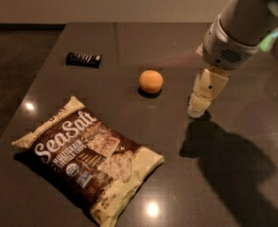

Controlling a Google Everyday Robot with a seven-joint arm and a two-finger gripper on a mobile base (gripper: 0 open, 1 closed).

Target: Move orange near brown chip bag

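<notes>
Pale cream two-finger gripper [196, 109] hangs low over the dark grey glossy table [129, 37], right of centre, tip angled down and leftward. Whether it is open or closed cannot be told from this view. The small round yellow-orange orange [151, 81] sits on the table near the gripper, to its left, not touching. The large flat brown chip bag with cream edges [87, 157] lies well apart at front left. A small black snack bar [83, 59] lies at rear left.

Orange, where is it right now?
In the camera view the orange sits on the table near the middle, apart from the brown chip bag at lower left, with the gripper just to its right.
</notes>
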